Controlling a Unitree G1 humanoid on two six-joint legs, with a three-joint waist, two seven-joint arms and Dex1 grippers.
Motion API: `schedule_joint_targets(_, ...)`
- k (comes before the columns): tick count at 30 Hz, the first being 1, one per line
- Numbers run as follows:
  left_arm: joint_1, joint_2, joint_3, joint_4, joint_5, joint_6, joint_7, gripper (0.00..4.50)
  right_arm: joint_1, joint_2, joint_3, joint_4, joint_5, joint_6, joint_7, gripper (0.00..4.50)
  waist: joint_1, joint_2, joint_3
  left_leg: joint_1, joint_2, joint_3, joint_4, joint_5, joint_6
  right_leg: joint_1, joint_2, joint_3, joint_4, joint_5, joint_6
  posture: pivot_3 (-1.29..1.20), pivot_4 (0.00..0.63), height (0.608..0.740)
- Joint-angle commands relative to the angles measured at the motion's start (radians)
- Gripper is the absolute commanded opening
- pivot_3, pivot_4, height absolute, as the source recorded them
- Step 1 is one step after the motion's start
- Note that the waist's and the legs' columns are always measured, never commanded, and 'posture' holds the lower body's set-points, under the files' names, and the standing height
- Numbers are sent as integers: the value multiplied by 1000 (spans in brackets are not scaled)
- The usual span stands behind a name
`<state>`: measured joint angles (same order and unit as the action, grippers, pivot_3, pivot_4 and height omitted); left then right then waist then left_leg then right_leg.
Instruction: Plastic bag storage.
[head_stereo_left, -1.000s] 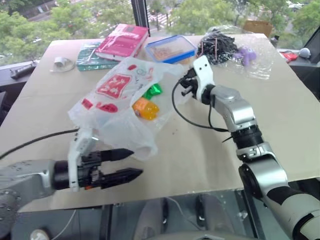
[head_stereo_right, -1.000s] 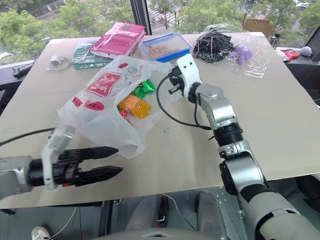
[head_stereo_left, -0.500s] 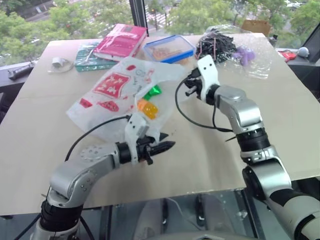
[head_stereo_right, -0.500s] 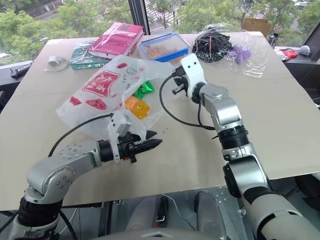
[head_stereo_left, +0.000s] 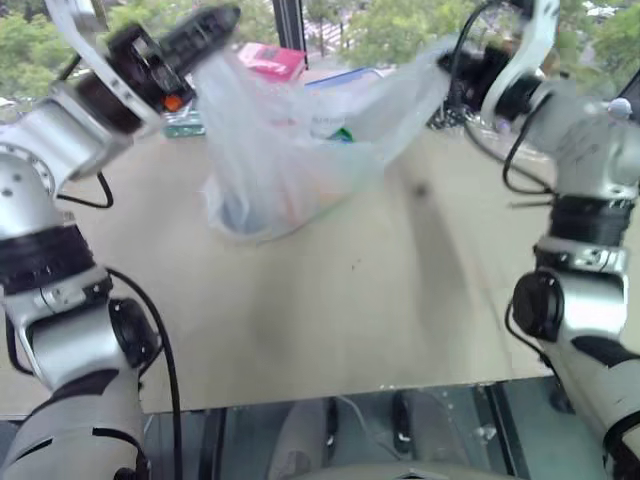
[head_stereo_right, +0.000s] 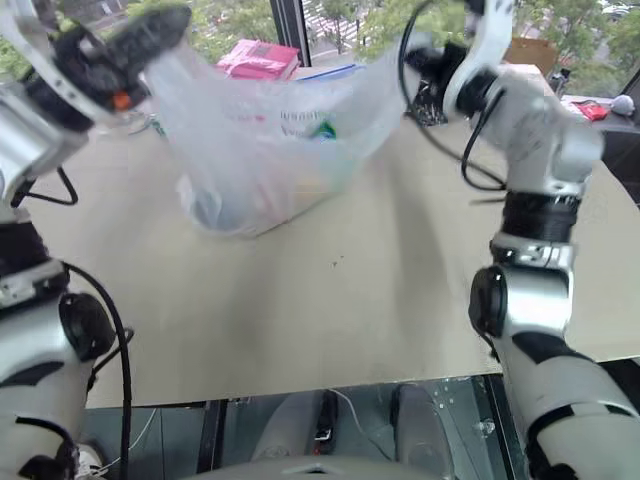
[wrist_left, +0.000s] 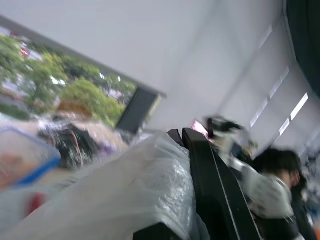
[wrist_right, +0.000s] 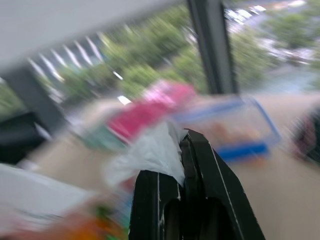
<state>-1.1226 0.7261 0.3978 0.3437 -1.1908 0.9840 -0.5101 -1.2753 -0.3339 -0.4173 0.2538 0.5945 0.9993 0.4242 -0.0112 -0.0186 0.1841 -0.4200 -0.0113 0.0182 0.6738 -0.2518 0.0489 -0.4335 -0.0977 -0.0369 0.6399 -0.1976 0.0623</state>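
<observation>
The plastic bag (head_stereo_left: 300, 150) hangs stretched across the upper middle of the left eye view, its two top edges pulled up toward the upper left and upper right corners while its belly sags in the air above the table (head_stereo_left: 330, 300). It reads as thin, soft film: it drapes, creases and bulges with no stiffness of its own, and it looks light, though small coloured things inside it, blurred here, weigh down the low part. Film like this is slippery and could tear or slide out if tugged hard, so the safest hold is probably a bunched fold at the rim or handle, not a single flat layer.

The left end effector (head_stereo_left: 185, 35), in the upper left, has its fingers pressed together on one edge of the bag; the left wrist view shows crinkled white film lying against the black fingers (wrist_left: 210, 170). The right end effector (head_stereo_left: 470, 65), in the upper right, pinches the opposite edge, with a tuft of film caught at its fingertips (wrist_right: 195, 145).

Behind the bag, a pink book (head_stereo_left: 270, 62) and a blue-rimmed container (head_stereo_left: 335, 76) lie near the table's far edge.
</observation>
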Motion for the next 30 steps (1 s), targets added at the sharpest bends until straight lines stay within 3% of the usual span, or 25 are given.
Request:
schedule_joint_targets(1, -141, -25, -55, 148, 164, -155, -59, 55, -120, -94, -89, -15, 83, 19, -25, 0, 0, 0, 0, 0, 0, 0, -1, 0, 0, 0, 0, 0, -1, 0, 0, 0, 150, 740)
schedule_joint_targets(6, -285, -133, -116, 311, 290, -230, -176, 55, -165, -212, -137, -125, 194, 121, -54, 0, 2, 0, 0, -4, -2, 2, -3, 0, 0, -1, -2, -4, -5, 0, 0, 0, 150, 740)
schedule_joint_targets(10, -242, -175, -163, 268, 351, -222, -267, 55, -10, -263, -157, -375, 298, 252, -93, 0, -9, 0, 0, -14, -1, 2, -3, 0, 0, -11, -2, -2, -4, 0, 1, 0, 150, 740)
schedule_joint_targets(14, -54, -218, -223, 41, 378, -212, -314, 55, 327, -279, -144, -675, 328, 268, -119, 0, -29, 0, -1, -12, 1, 3, -6, 0, 0, -12, -2, 0, -4, 0, 1, 0, 150, 740)
schedule_joint_targets(16, 114, -259, -274, -157, 402, -239, -298, 55, 583, -224, -111, -844, 263, 175, -146, 0, -29, 0, -2, -12, 2, 5, -4, 0, 0, -15, -3, 4, 0, 0, 1, 0, 150, 740)
schedule_joint_targets(19, 343, -300, -357, -381, 498, -338, -265, 55, 930, -182, 7, -1037, 148, 43, -154, 0, -21, 2, -3, -12, 3, 5, -2, 0, 0, -16, -3, 6, 3, 0, 1, 0, 150, 740)
schedule_joint_targets(21, 440, -297, -397, -453, 582, -426, -260, 55, 1051, -206, 101, -1084, 52, -30, -162, 0, -19, 3, -2, -10, 3, 6, 1, 0, 0, -14, -3, 8, 2, 0, 2, 0, 150, 740)
schedule_joint_targets(23, 513, -258, -412, -484, 604, -408, -273, 55, 1158, -273, 204, -1109, -61, -106, -140, 0, -19, 4, -2, -9, 2, 7, 8, 0, 1, -12, -2, 10, 4, 1, 3, 0, 150, 740)
schedule_joint_targets(26, 602, -197, -394, -497, 609, -419, -335, 872, 1319, -289, 239, -1138, -128, -225, -95, 977, -14, 2, -3, 1, 4, 6, 12, -3, 8, -1, 0, 9, 2, 2, 4, 0, 150, 740)
schedule_joint_targets(27, 626, -179, -388, -501, 619, -433, -343, 1302, 1381, -305, 239, -1144, -156, -261, -76, 1354, -13, 2, -3, 8, 6, 6, 12, -5, 9, 8, 1, 9, 1, -3, 4, 0, 150, 740)
schedule_joint_targets(30, 717, -120, -372, -498, 688, -538, -377, 2637, 1533, -311, 179, -1192, -188, -332, -41, 2828, 0, 3, -3, 9, 6, 6, 12, -5, 9, 9, 0, 9, -1, -3, 4, 0, 150, 740)
